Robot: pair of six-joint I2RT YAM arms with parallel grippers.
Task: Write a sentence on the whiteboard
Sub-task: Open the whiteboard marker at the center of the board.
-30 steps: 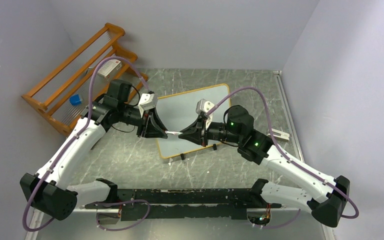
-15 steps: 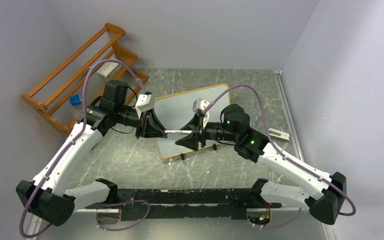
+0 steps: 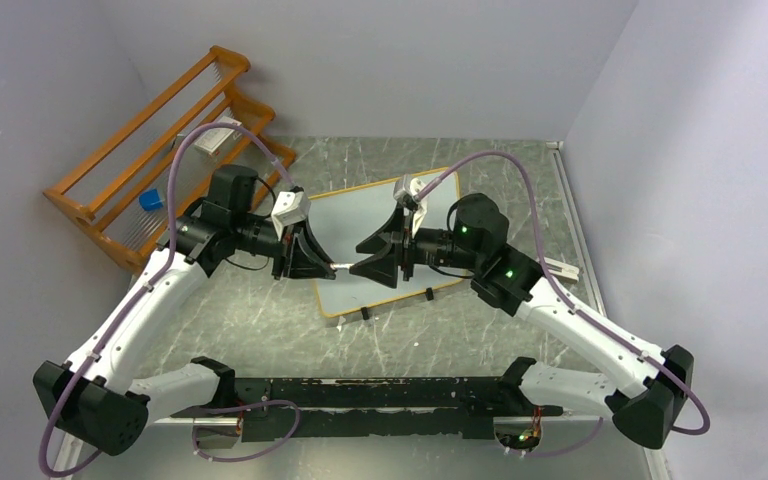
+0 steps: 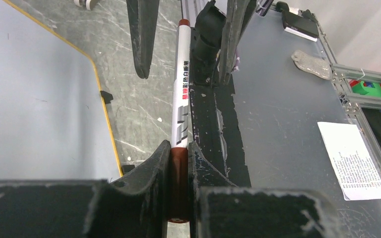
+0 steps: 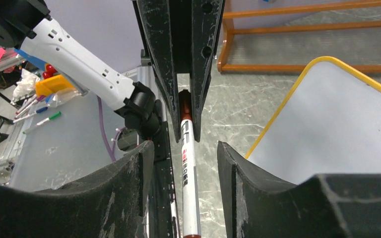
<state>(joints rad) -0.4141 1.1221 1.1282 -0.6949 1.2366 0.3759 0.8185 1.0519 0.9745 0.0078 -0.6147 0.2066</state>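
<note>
The whiteboard (image 3: 360,205) lies flat on the table, white with a yellow-wood rim; it also shows as the whiteboard (image 4: 30,89) and the whiteboard (image 5: 327,124). The parts I see are blank; the sentence is out of view. A white marker (image 3: 343,266) with dark-red ends hangs level over the board's near-left corner. My left gripper (image 3: 328,266) is shut on the marker's dark-red end, seen close at the left gripper (image 4: 179,146) and marker (image 4: 182,89). My right gripper (image 3: 360,260) faces it. The right gripper (image 5: 184,146) is open, its fingers either side of the marker (image 5: 188,163) without touching.
An orange wooden rack (image 3: 150,150) stands at the back left with a small blue object (image 3: 150,200) on it. A small white item (image 3: 560,267) lies on the table to the right. A black rail (image 3: 360,395) runs along the near edge.
The right gripper, shut on the marker a second ago, has opened. The left gripper closed on the marker's other end and now holds it. The right wrist shifted slightly back.
</note>
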